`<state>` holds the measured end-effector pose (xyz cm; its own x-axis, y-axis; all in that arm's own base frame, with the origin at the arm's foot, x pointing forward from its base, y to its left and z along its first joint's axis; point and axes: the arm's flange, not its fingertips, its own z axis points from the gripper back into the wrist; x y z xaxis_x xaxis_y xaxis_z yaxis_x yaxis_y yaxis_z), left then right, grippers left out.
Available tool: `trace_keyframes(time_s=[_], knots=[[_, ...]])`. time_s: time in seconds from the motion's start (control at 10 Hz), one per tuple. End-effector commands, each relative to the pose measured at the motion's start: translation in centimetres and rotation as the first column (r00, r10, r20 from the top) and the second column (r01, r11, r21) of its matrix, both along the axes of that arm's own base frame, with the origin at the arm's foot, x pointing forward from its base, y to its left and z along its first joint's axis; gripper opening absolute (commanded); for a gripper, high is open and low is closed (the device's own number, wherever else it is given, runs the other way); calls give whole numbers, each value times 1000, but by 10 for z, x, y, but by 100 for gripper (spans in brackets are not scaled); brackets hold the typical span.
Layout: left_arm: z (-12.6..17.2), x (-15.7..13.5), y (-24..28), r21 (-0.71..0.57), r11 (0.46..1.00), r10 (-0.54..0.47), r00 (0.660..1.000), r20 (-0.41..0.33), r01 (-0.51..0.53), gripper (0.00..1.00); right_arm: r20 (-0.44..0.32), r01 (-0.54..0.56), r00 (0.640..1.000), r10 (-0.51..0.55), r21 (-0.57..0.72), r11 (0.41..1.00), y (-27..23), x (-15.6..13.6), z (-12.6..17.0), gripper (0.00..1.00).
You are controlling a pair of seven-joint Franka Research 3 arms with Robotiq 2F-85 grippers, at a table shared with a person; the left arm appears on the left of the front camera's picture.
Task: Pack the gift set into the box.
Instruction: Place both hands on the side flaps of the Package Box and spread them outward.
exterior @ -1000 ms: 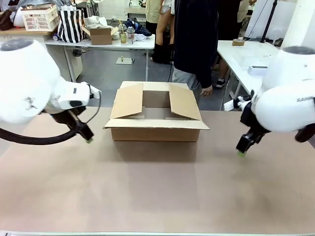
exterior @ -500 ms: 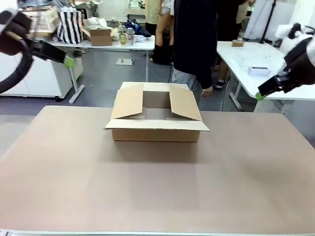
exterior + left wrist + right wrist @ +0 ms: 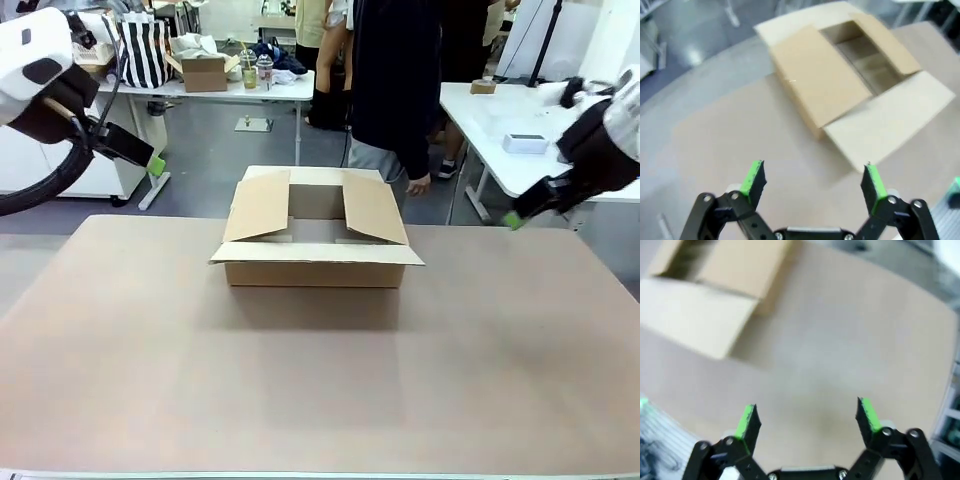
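Sitting mid-table, box (image 3: 317, 243) well apart from both raised arms, jaws spread, empty

No legible text anywhere

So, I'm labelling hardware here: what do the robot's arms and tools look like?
Both arms have glossy white rounded shells. The left tool and right tool are black two-finger linkages with bright green pads. A thick black cable loops beside the left arm.
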<state>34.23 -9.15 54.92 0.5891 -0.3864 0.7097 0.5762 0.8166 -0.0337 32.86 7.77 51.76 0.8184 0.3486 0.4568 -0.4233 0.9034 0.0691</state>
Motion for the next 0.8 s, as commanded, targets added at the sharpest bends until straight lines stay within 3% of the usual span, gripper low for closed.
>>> trace_keyframes(time_s=[0.0,0.1,0.2,0.3,0.4,0.5,0.6,0.7], knots=[[6,4,-2,-399,894,-293,941,-171,206,100,-169,-8,977,132,586,810,-7,22,23,100],[6,6,4,-543,835,-263,933,-246,92,100,-281,139,947,155,794,592,-10,30,32,100],[8,6,19,-716,696,-342,903,-262,56,100,-244,141,949,199,895,423,-18,32,34,100],[6,5,33,-784,620,-342,897,-280,-8,100,-202,171,966,159,968,185,-29,36,30,100],[2,7,47,-853,519,-322,911,-256,-56,100,-212,207,962,174,977,47,-35,45,18,100],[-3,6,58,-880,469,-285,931,-227,-71,100,-255,254,953,164,967,26,-33,50,10,100],[-6,7,63,-868,486,-227,945,-236,-100,100,-271,269,949,160,963,35,-30,52,5,100],[-6,8,62,-849,518,-165,962,-218,-104,100,-276,265,954,121,959,97,-24,54,2,100]])
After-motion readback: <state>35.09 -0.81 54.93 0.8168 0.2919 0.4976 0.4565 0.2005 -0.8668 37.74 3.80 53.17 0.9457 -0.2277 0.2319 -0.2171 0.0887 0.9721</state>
